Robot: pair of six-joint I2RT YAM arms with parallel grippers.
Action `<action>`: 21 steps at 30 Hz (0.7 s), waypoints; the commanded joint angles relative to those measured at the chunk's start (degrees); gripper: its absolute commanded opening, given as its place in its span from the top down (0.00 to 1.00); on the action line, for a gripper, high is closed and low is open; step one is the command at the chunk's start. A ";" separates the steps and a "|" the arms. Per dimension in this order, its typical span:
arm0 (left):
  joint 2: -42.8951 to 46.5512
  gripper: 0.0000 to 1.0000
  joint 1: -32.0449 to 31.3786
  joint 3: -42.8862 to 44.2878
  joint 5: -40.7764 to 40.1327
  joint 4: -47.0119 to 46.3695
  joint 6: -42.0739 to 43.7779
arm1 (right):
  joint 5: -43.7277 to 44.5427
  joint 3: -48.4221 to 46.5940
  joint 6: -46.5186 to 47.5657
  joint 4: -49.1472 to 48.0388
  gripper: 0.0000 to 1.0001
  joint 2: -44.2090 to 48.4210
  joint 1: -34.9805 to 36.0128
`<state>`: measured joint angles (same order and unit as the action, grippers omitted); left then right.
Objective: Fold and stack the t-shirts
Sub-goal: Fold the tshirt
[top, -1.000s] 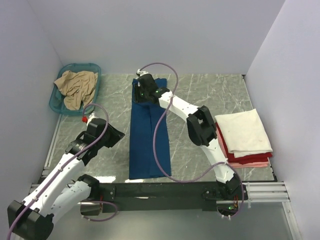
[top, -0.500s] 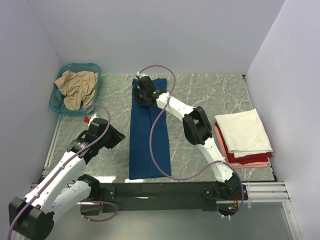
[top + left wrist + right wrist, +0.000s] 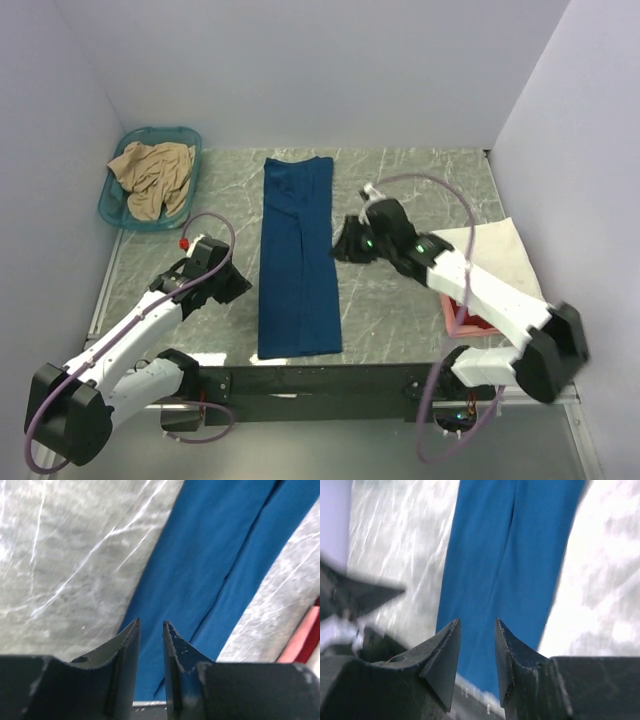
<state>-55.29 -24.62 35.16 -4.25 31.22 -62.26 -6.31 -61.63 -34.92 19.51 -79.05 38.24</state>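
Observation:
A dark blue t-shirt lies folded into a long narrow strip down the middle of the table; it also shows in the left wrist view and the right wrist view. My left gripper hovers just left of its near half, jaws slightly apart and empty. My right gripper hovers at its right edge, open and empty. A tan t-shirt lies crumpled in the basket. A cream-white t-shirt tops the folded stack at the right. A red one shows under my right arm.
The teal plastic basket stands at the far left corner. White walls close in the table on the left, back and right. The right arm's forearm lies across the stack. Purple cables loop above both arms.
My right gripper has left the far end of the blue t-shirt and pulled back to its right edge near the middle. My left gripper has shifted slightly nearer.

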 commanded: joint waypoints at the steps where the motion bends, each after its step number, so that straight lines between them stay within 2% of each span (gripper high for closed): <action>1: 2.20 0.69 -1.30 0.79 -0.93 6.80 -0.84 | -4.23 12.47 -4.98 1.14 0.60 8.27 1.66; 5: 4.13 0.66 -3.32 0.00 0.11 11.92 -3.92 | -5.20 22.75 -8.31 3.61 0.60 16.80 7.09; 8: 6.06 0.65 -5.43 -1.32 0.82 14.56 -6.29 | -6.87 28.38 -12.18 2.03 0.60 18.66 11.75; 11: 6.86 0.64 -8.24 -2.81 1.09 15.88 -8.05 | -7.40 32.43 -14.21 -0.25 0.59 19.37 13.44; 21: 3.17 0.61 -22.57 -8.44 0.82 12.29 -18.06 | -9.95 35.17 -16.59 -6.85 0.54 15.50 14.41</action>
<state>-51.68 -44.66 27.18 -3.31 45.08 -75.77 -15.25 -26.92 -49.95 17.12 -62.76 52.05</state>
